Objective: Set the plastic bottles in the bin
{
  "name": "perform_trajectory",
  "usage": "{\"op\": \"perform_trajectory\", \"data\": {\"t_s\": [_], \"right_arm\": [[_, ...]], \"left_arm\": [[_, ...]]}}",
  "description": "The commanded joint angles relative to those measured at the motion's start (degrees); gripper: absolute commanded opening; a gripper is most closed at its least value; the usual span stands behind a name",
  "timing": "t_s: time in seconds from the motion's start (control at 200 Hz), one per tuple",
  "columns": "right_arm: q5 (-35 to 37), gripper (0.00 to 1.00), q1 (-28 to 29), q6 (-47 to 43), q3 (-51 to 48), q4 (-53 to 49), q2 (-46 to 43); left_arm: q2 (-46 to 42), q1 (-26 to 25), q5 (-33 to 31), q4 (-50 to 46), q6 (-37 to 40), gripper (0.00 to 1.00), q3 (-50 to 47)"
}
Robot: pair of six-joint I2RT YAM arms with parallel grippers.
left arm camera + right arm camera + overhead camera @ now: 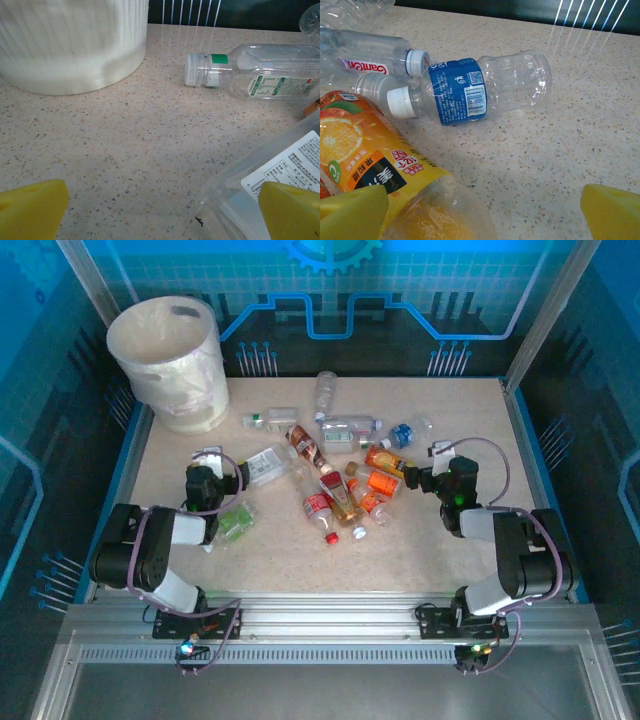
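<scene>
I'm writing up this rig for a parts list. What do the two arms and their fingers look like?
The left arm and right arm match: black joint housings, white shells on the links, and a greyish-purple cable looping loosely alongside each. The left fingers and right fingers are blunt, bright yellow pads.

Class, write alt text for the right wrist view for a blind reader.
A clear bottle with a blue label lies on its side on the speckled table, other clear bottles beside its white cap. An orange-labelled bottle lies at lower left, close to the open right gripper's yellow fingertips.
</scene>
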Motion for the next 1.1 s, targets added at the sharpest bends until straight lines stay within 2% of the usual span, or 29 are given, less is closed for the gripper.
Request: {"op": "perform_trajectory", "data": {"t_s": [0.0,0.86,1.0,1.095], "right_arm": [[0.5,1.0,0.0,0.6,0.0,1.2,0.3],[0.5,1.0,0.0,0.7,0.0,1.3,0.3],[1.9,1.0,0.1,1.2,0.3,-0.2,-1.0],[3.7,1.0,0.2,2.0,2.4,-8.4,-5.8]], "left_arm": [[0.2,-0.3,1.4,0.9,0.4,0.99,0.7],[-0.1,-0.3,0.9,1.6,0.4,0.99,0.2],[-5.7,-0.4,-1.1,-0.7,-0.1,0.99,-1.2],[-13.5,-0.9,-5.7,-6.6,-1.4,0.99,-1.5]]}}
